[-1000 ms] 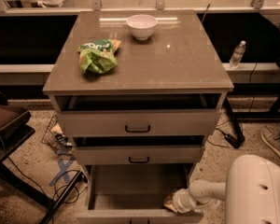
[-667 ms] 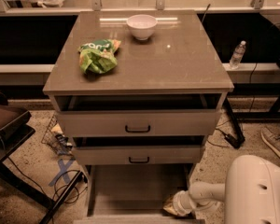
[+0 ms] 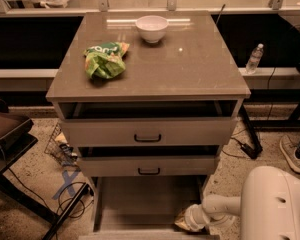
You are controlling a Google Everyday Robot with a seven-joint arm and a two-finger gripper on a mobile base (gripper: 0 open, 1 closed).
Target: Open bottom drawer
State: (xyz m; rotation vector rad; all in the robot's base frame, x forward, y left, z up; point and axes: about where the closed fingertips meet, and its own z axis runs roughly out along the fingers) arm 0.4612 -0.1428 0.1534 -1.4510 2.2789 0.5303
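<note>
The bottom drawer (image 3: 145, 204) stands pulled far out of the cabinet, and its plain shallow interior shows. Its front runs along the lower edge of the view and its handle is out of view. My gripper (image 3: 184, 223) is low at the drawer's front right corner, at the end of my white arm (image 3: 220, 206) that reaches in from the right. The middle drawer (image 3: 149, 166) and the top drawer (image 3: 147, 133) above it are each slightly ajar, with dark bar handles.
A white bowl (image 3: 151, 28) and a green snack bag (image 3: 105, 59) lie on the cabinet top. Cables and blue tape (image 3: 65, 184) lie on the floor at the left beside a dark chair (image 3: 7, 134). A water bottle (image 3: 254, 59) stands on the right ledge, and a shoe (image 3: 292, 154) is on the floor at the right.
The bottom drawer has slid further out toward the camera. My gripper has stayed in about the same place and is opening.
</note>
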